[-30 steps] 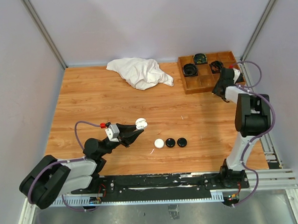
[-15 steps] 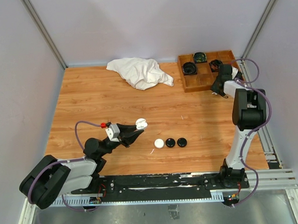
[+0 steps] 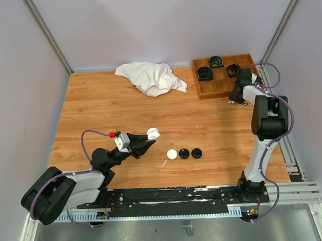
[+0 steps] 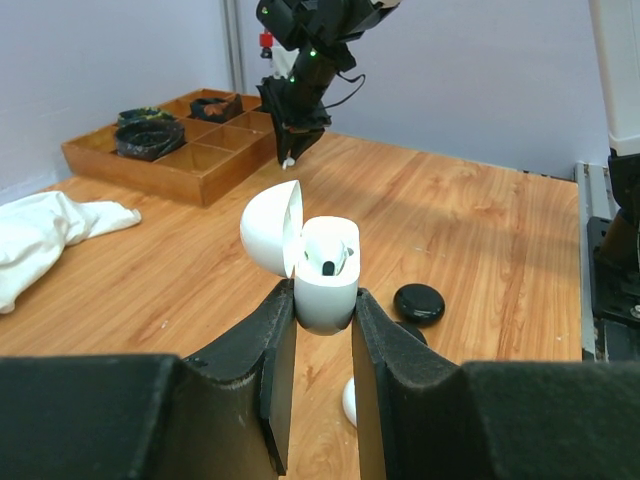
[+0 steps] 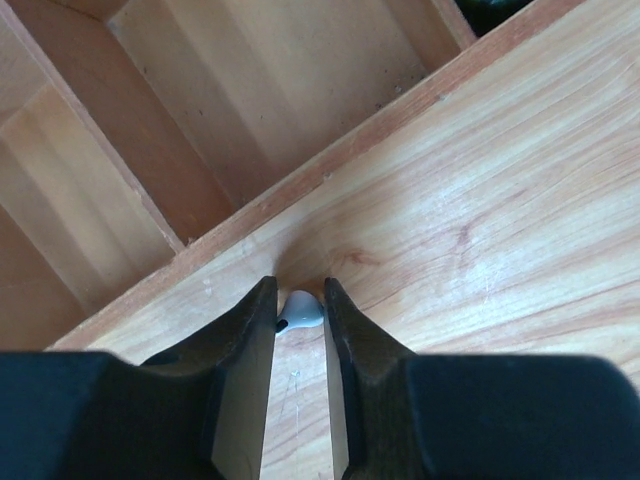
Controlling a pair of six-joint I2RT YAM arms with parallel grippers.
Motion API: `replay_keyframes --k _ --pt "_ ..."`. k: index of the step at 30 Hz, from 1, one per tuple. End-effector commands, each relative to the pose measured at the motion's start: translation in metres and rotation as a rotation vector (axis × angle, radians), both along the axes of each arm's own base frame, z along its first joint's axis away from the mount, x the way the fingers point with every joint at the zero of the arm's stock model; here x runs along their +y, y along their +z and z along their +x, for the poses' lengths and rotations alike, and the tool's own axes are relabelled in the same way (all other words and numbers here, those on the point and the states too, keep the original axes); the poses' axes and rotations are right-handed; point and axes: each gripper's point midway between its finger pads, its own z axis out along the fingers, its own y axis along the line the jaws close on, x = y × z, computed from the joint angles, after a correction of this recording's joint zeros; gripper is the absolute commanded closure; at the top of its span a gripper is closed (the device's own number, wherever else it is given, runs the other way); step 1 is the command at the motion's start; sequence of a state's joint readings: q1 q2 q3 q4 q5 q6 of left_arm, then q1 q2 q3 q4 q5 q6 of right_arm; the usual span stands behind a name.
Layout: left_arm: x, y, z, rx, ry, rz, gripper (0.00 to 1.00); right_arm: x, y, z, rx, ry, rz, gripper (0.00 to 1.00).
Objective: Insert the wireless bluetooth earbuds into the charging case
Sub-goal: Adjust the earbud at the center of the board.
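Observation:
My left gripper (image 3: 149, 138) is shut on a white charging case (image 4: 325, 288), held above the table with its lid (image 4: 270, 228) hinged open. One earbud sits in a slot of the case, its dark tip (image 4: 330, 266) showing. My right gripper (image 5: 299, 300) is down at the table just in front of the wooden tray (image 5: 400, 112), its fingers pressed on both sides of a small white earbud (image 5: 303, 309). In the left wrist view the right gripper (image 4: 290, 152) hangs point-down at the tray's front edge.
A white puck case (image 3: 172, 154) and two black ones (image 3: 184, 153) (image 3: 196, 152) lie in a row near the left gripper. The wooden tray (image 3: 216, 94) at the back right holds coiled black items (image 3: 205, 73). A white cloth (image 3: 150, 78) lies at the back.
The right gripper has shifted slightly toward the tray's front and its fingers have closed in on the white earbud. The left arm and its case have not moved.

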State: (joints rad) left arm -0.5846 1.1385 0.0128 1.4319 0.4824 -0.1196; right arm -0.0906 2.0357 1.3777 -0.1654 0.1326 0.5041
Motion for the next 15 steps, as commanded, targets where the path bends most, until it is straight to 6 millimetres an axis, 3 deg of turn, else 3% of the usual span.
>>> replay_keyframes --k 1,15 --pt "-0.001 0.008 0.0 -0.035 -0.005 -0.006 1.0 0.002 -0.001 -0.023 0.093 0.077 0.006 0.76" --pt "-0.003 0.005 0.0 -0.027 -0.015 0.004 1.0 0.05 -0.012 -0.093 0.246 0.401 0.047 0.77"
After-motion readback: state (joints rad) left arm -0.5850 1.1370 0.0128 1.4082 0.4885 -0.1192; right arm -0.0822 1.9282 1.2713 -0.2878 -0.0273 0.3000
